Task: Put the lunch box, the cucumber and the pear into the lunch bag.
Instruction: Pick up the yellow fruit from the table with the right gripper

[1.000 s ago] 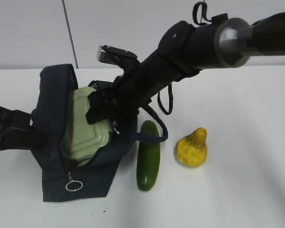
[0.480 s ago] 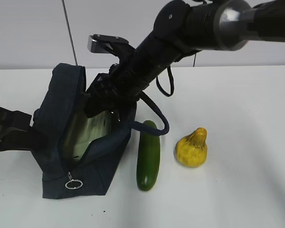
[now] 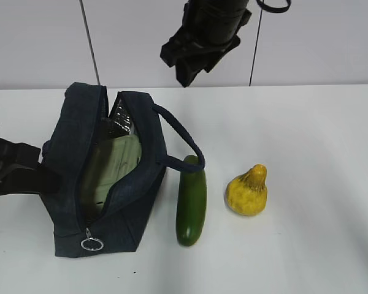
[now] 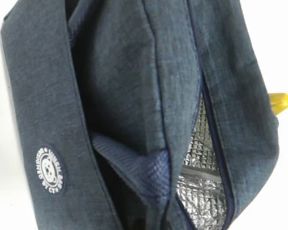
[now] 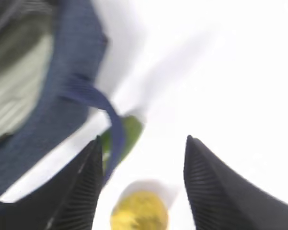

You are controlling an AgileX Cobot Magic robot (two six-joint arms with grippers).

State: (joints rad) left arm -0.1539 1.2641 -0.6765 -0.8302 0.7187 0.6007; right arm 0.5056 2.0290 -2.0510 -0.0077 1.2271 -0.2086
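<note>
Lunch bag point(image 3: 101, 184) sits left on the white counter point(image 3: 306, 153), zipper open, long axis running from the near edge to the far wall. Lunch box point(image 3: 113, 168) is inside it, pale green lid facing up through the opening, same axis as the bag. Cucumber point(image 3: 191, 202) lies just right of the bag, long axis near-to-far, far end under the strap loop point(image 3: 181, 138). Pear point(image 3: 248, 191) sits right of the cucumber, apart from it, neck pointing up and away. My right claw point(image 5: 141, 187) hangs high above, fingers spread, empty. My left claw, at the left side of the bag, is pressed together.
</note>
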